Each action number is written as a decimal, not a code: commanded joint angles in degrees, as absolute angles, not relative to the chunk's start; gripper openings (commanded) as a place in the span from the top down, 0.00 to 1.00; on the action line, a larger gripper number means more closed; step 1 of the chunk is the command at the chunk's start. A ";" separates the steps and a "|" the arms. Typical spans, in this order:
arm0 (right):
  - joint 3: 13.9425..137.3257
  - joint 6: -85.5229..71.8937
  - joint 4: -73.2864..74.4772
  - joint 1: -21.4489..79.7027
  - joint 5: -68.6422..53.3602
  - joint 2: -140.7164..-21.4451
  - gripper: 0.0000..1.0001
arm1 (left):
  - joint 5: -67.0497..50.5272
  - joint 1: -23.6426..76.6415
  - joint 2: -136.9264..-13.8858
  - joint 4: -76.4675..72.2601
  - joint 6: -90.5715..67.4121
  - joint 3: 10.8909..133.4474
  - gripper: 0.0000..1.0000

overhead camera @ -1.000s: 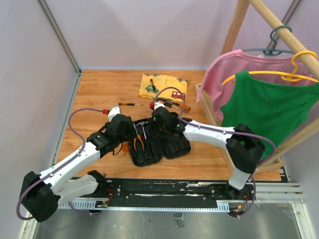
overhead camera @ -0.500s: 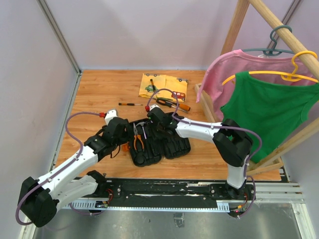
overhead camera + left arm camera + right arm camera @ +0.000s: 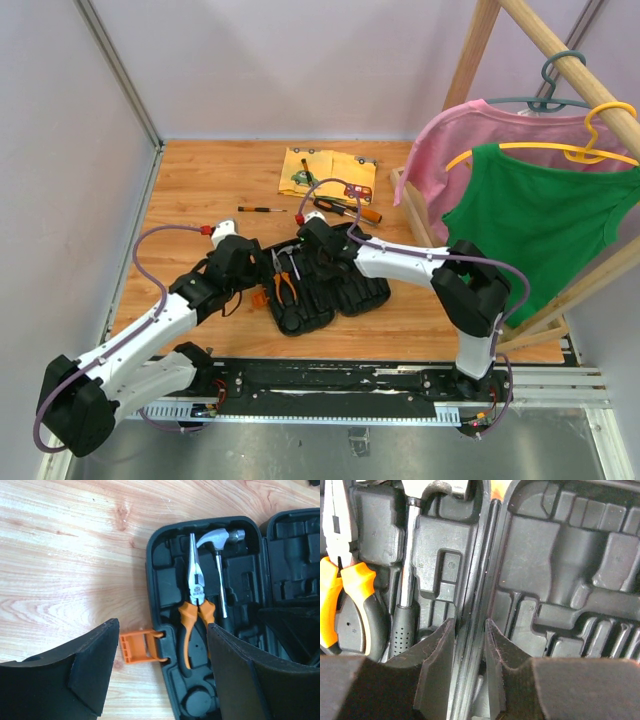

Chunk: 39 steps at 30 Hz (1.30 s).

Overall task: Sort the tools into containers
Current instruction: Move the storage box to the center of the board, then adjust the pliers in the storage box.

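The black tool case (image 3: 362,291) lies open in the middle of the table. Its left half holds the orange-handled pliers (image 3: 196,595) and the claw hammer (image 3: 220,555). My left gripper (image 3: 161,630) hovers open over the case's left edge, above the orange latch (image 3: 140,646). My right gripper (image 3: 469,625) sits low inside the case, its fingers pressed on either side of the hinge ridge (image 3: 481,575) between the two halves. A thin dark screwdriver (image 3: 261,209) and orange-and-black screwdrivers (image 3: 345,208) lie on the table behind the case.
A yellow car-print cloth (image 3: 330,178) lies at the back with a small screwdriver (image 3: 305,167) on it. A wooden clothes rack (image 3: 417,222) with pink and green shirts stands along the right side. Grey walls close the left and back.
My right gripper's fingers have narrowed onto the case's hinge ridge, and the case has shifted a little to the right. The left gripper has stayed open over the latch side.
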<state>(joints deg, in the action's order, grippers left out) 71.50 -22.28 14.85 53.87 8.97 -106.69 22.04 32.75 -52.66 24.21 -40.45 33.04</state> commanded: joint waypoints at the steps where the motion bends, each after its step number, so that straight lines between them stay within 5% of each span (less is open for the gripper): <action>1: 66.16 -21.90 23.05 53.14 13.77 -104.12 0.77 | 20.70 32.43 -53.55 21.32 -39.12 31.96 0.25; 11: 58.68 -22.59 23.19 53.09 12.81 -96.79 0.76 | 15.86 32.43 -58.61 16.87 -36.39 32.86 0.26; 21: 54.77 -23.81 14.83 53.11 6.18 -87.33 0.55 | 8.67 32.43 -63.54 7.91 -36.43 32.41 0.24; 30: 49.79 -26.39 9.67 53.10 5.42 -82.12 0.52 | 10.19 33.57 -69.27 6.28 -38.63 34.29 0.10; 39: 49.75 -26.82 10.55 53.09 6.25 -82.24 0.52 | 11.05 33.92 -74.14 4.28 -39.89 35.63 0.07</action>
